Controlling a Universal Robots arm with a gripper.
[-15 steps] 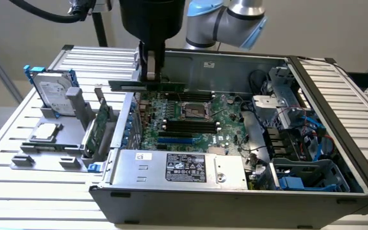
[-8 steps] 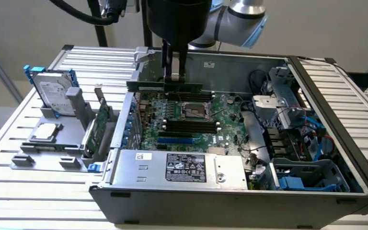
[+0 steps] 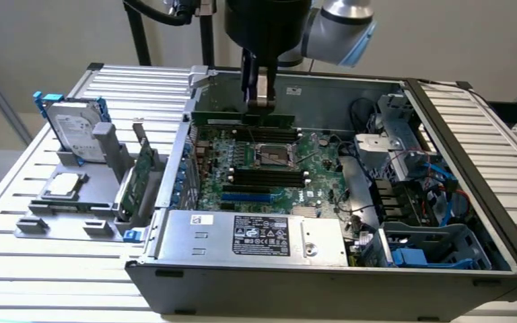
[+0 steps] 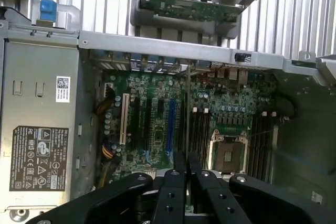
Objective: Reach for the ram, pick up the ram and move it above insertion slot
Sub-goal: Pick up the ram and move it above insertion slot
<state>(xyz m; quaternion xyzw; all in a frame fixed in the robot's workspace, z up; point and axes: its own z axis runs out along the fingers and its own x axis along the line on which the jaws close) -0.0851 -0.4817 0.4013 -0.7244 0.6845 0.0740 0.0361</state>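
While the gripper [image 3: 260,106] clamps the ram [image 3: 240,120] above the motherboard [image 3: 268,161], power supply [image 3: 250,235] nearer, expansion card [image 3: 137,182] outside the case [image 3: 330,282].

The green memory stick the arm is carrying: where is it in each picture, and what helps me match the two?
Exterior view: the ram hangs flat-on from the fingers, above the far edge of the circuit board.
Wrist view: the ram is edge-on, a thin line running up from between the fingers.
Shared landmark: the square processor socket.

Ribbed matt metal table [image 3: 52,202], seemingly aluminium
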